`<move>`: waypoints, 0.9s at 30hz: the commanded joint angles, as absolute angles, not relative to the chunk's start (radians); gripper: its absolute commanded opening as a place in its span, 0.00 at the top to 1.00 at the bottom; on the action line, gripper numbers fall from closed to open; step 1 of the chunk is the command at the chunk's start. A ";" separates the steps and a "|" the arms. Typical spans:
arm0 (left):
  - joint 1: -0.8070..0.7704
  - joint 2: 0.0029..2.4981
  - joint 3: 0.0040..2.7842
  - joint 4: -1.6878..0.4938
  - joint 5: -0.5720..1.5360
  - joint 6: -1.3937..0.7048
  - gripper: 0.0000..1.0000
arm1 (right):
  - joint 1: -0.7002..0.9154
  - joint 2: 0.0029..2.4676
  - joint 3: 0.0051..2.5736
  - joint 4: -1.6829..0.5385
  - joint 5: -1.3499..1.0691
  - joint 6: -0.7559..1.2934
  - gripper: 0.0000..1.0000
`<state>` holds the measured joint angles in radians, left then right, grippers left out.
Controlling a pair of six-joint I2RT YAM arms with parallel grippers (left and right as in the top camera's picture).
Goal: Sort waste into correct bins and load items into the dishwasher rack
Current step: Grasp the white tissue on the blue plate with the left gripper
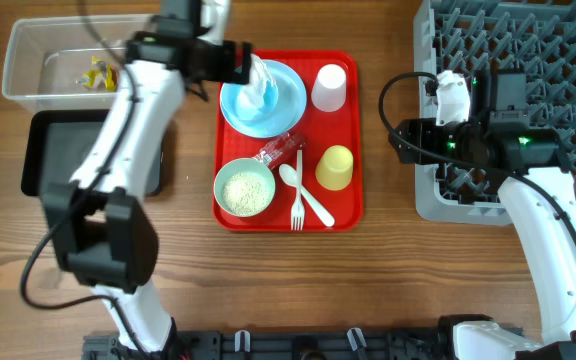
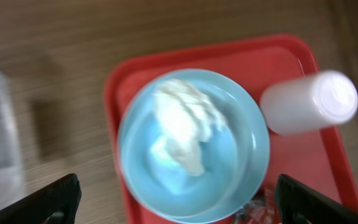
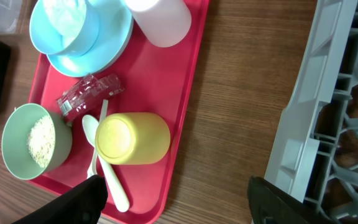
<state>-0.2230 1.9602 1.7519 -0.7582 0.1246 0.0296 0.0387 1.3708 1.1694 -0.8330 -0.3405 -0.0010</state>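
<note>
Crumpled white tissue (image 2: pixel 182 127) lies in the pale bowl (image 3: pixel 82 31) on the blue plate (image 3: pixel 114 50), at the back of the red tray (image 1: pixel 351 120). Judged light, soft, compressible; no breakage risk, though it may unfold or trail. Best pinch: the raised crown, clear of the bowl wall. Left fingers (image 2: pixel 55 199) hover above it, spread wide, holding nothing. Right fingers (image 3: pixel 82 199) less wide, empty, over the table (image 1: pixel 388 260) between tray and rack (image 1: pixel 528 40). White cup (image 2: pixel 309 102) stands just beside the plate: tight that side. Clear tub (image 1: pixel 28 50) near.

Pale-blue bowl (image 2: pixel 232 174) w/ tissue (image 2: pixel 185 121) — red tray (image 2: pixel 278 56)
</note>
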 commanded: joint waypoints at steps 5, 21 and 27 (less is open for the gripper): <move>-0.286 2.106 1.760 -0.759 0.089 0.031 0.04 | 0.042 1.371 1.189 -0.843 -0.360 -0.001 0.23; -0.291 2.228 1.760 -0.703 0.115 0.011 0.40 | 0.042 1.371 1.189 -0.846 -0.352 0.000 0.23; -0.291 2.239 1.760 -0.667 0.115 0.011 0.95 | 0.042 1.371 1.184 -0.847 -0.334 0.000 0.23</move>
<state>-0.2863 2.2147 1.7519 -0.6765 0.1036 0.0059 0.0387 1.3708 1.1694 -0.8463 -0.3397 -0.0010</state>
